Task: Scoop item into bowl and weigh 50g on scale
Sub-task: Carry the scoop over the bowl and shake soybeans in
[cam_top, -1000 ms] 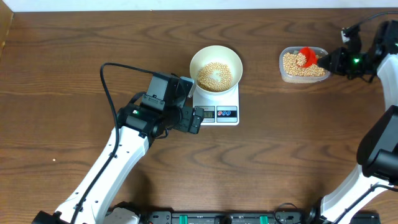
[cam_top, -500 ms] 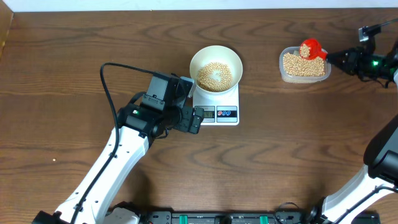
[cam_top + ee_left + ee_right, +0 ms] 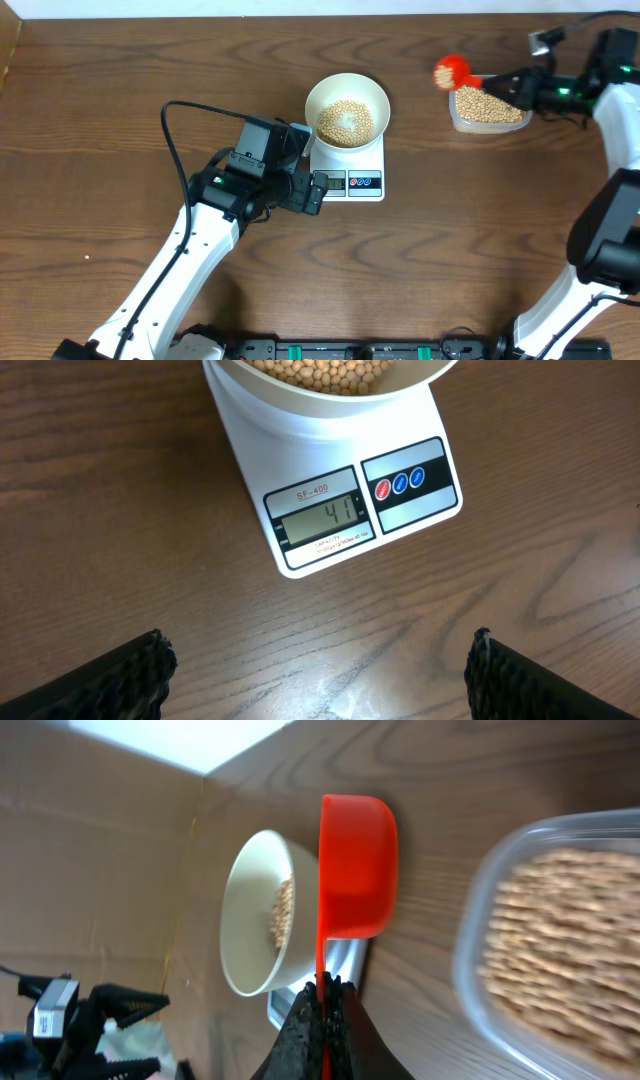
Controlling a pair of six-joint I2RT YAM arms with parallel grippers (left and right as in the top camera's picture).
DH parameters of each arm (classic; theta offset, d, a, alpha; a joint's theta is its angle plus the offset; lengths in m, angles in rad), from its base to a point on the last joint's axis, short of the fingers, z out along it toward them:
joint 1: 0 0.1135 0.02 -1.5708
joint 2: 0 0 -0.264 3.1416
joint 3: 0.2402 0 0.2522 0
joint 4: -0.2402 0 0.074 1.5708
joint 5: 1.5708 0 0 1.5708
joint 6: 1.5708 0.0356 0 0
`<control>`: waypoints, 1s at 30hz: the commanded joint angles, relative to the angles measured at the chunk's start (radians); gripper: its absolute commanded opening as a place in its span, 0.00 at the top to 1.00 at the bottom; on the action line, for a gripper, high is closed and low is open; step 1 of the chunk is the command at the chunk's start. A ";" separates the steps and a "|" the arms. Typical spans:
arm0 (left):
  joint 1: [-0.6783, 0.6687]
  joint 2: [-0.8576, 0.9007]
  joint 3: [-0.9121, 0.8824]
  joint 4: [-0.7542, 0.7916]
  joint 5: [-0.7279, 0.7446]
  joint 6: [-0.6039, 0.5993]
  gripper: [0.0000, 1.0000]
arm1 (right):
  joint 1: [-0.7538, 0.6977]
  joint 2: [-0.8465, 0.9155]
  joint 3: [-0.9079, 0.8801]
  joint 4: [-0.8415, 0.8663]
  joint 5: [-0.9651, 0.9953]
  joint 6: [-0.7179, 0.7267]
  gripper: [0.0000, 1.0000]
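Note:
The white bowl [image 3: 347, 105] sits on the white scale [image 3: 352, 170] and holds tan beans [image 3: 345, 121]. In the left wrist view the scale's display [image 3: 318, 514] reads 41 and the bowl's rim [image 3: 330, 380] shows at the top. My right gripper [image 3: 512, 86] is shut on the handle of a red scoop [image 3: 451, 72], which carries beans and hangs over the table between the clear tub [image 3: 488, 105] and the bowl. In the right wrist view the scoop [image 3: 357, 870] is held by its handle. My left gripper [image 3: 318, 670] is open and empty, well above the table in front of the scale.
The clear plastic tub [image 3: 560, 940] of beans stands at the back right of the wooden table [image 3: 450, 260]. My left arm [image 3: 230, 195] lies left of the scale, with a black cable looping behind it.
My right gripper has lifted the red scoop out of the tub with beans in it and moved it left toward the bowl. The left arm has not moved.

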 commanded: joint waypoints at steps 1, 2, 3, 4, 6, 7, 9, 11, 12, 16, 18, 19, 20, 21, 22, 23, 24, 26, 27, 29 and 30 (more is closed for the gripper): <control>-0.002 0.008 -0.001 -0.003 -0.010 0.010 0.05 | 0.066 -0.006 0.074 0.002 -0.021 0.010 0.99; -0.002 0.008 -0.001 -0.003 -0.010 0.010 0.05 | 0.082 -0.006 0.089 0.001 -0.021 0.016 0.99; -0.002 0.008 -0.001 -0.003 -0.010 0.010 0.05 | 0.103 -0.006 0.106 -0.002 -0.021 0.016 0.99; -0.002 0.008 -0.001 -0.003 -0.010 0.010 0.05 | 0.122 -0.006 0.119 -0.002 -0.021 0.016 0.99; -0.002 0.008 -0.001 -0.003 -0.010 0.010 0.05 | 0.161 -0.006 0.141 -0.005 -0.016 0.016 0.99; -0.002 0.008 -0.001 -0.003 -0.010 0.010 0.05 | 0.179 -0.006 0.148 -0.005 -0.010 0.016 0.99; -0.002 0.008 -0.001 -0.003 -0.010 0.010 0.05 | 0.219 -0.006 0.158 -0.006 0.007 0.016 0.99; -0.002 0.008 -0.001 -0.003 -0.011 0.010 0.05 | 0.253 -0.007 0.160 -0.013 0.024 0.016 0.99; -0.002 0.008 -0.001 -0.003 -0.010 0.010 0.05 | 0.264 -0.007 0.160 -0.017 0.027 0.016 0.99; -0.002 0.008 -0.001 -0.003 -0.011 0.010 0.05 | 0.305 -0.008 0.160 -0.067 0.048 -0.011 0.99; -0.002 0.008 -0.001 -0.003 -0.010 0.010 0.05 | 0.319 -0.008 0.160 -0.099 0.087 -0.040 0.99; -0.002 0.008 -0.001 -0.003 -0.010 0.010 0.05 | 0.326 -0.009 0.161 -0.113 0.116 -0.047 0.99; -0.002 0.008 -0.001 -0.003 -0.011 0.010 0.05 | 0.333 -0.010 0.161 -0.124 0.143 -0.053 0.99; -0.002 0.008 -0.001 -0.003 -0.010 0.010 0.05 | 0.344 -0.010 0.161 -0.135 0.173 -0.061 0.99; -0.002 0.008 -0.001 -0.003 -0.011 0.010 0.05 | 0.351 -0.011 0.162 -0.141 0.192 -0.064 0.99; -0.002 0.008 -0.001 -0.003 -0.010 0.010 0.05 | 0.359 -0.011 0.162 -0.143 0.208 -0.064 0.99; -0.002 0.008 -0.001 -0.003 -0.010 0.010 0.05 | 0.375 -0.013 0.163 -0.142 0.238 -0.064 0.99; -0.002 0.008 -0.001 -0.003 -0.011 0.010 0.05 | 0.394 -0.014 0.163 -0.142 0.270 -0.064 0.99; -0.002 0.008 -0.001 -0.003 -0.010 0.010 0.05 | 0.405 -0.013 0.163 -0.143 0.285 -0.066 0.99; -0.002 0.008 -0.001 -0.003 -0.011 0.010 0.05 | 0.429 -0.013 0.163 -0.144 0.321 -0.076 0.99; -0.002 0.008 -0.001 -0.003 -0.011 0.010 0.05 | 0.440 -0.014 0.163 -0.143 0.341 -0.079 0.99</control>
